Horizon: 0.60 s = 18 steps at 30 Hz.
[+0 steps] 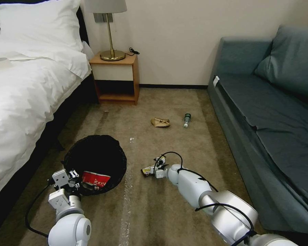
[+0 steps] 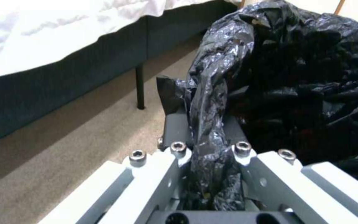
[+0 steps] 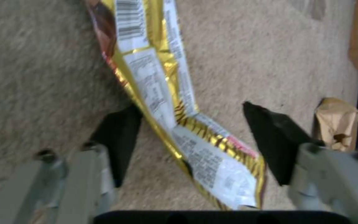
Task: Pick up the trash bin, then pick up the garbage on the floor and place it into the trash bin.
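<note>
The trash bin (image 1: 95,164), lined with a black bag (image 2: 212,102), hangs from the left gripper (image 2: 206,146), whose jaws are pinched tight on the bagged rim, a red-and-white wrapper (image 1: 95,180) lying inside just beyond them. The right gripper (image 3: 195,143) sits low over the carpet (image 1: 195,150) with its jaws spread wide, the gold-and-black snack wrapper (image 3: 162,102) running slantwise between them, untouched by either pad. The brown paper bag (image 1: 160,122) and the small bottle (image 1: 186,120) lie well beyond those jaws. Being thin and flat, the wrapper could slide or buckle out as the jaws close, or they might snag carpet pile instead; the bin could slip on slick plastic.
</note>
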Available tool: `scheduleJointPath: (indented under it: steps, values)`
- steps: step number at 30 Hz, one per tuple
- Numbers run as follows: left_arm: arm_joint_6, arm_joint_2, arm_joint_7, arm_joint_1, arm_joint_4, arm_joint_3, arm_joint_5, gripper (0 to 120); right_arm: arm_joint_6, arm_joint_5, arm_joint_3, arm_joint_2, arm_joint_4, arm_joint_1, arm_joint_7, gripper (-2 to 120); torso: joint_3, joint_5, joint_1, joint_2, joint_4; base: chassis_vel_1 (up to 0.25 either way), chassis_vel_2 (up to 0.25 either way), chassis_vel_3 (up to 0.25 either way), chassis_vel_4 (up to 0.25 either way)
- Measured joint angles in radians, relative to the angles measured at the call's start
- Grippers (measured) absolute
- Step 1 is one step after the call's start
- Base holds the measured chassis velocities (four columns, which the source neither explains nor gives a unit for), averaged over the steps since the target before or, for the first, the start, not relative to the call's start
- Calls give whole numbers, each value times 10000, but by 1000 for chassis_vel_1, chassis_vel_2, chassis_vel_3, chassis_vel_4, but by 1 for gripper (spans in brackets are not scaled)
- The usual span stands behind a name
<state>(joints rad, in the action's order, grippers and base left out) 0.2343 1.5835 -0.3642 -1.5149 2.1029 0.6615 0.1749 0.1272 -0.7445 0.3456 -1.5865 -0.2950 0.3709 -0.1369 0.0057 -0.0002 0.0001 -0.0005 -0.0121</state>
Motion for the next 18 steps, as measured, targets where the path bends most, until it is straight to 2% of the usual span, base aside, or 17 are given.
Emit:
scheduleJointPath:
  steps: [1, 2, 4, 8, 11, 14, 16, 18]
  values:
    - [0, -4, 0, 2, 5, 0, 0, 4, 2, 4, 0, 10, 2, 18, -11, 59, 0, 0, 0, -1, 0, 0, 0, 0, 0]
    - [0, -4, 0, 2, 5, 0, 0, 4, 2, 4, 0, 10, 2, 18, -11, 59, 0, 0, 0, -1, 0, 0, 0, 0, 0]
    - [0, -6, 0, 12, 11, -3, 3, 4, 11, 35, 0, 26, 4, 62, -23, 47, 0, 0, 0, 0, 1, 0, 0, 0, 0]
    - [0, -6, 0, 24, 20, -8, 4, 4, 14, 52, 0, 32, 4, 67, -25, 39, 0, 0, 0, 0, 0, 0, 0, 0, 0]
    - [8, -18, 0, 29, 56, -6, 17, 4, 20, 78, 0, 40, 4, 58, -28, 22, 0, 0, 0, 0, 1, 0, 0, 0, 0]
    - [9, -20, 0, 28, 64, -4, 21, 4, 20, 84, 0, 43, 4, 52, -29, 17, -1, 0, 0, -1, 1, 0, 0, 0, 0]
    - [10, -21, 0, 27, 69, 11, 30, 4, 22, 103, 0, 46, 4, 47, -29, 6, -1, 0, 0, 0, 1, 0, 0, 0, 0]
    - [10, -20, -1, 27, 67, 13, 32, 4, 22, 112, 0, 45, 4, 46, -29, 2, -1, 0, 0, -1, 0, 0, 0, 0, 0]
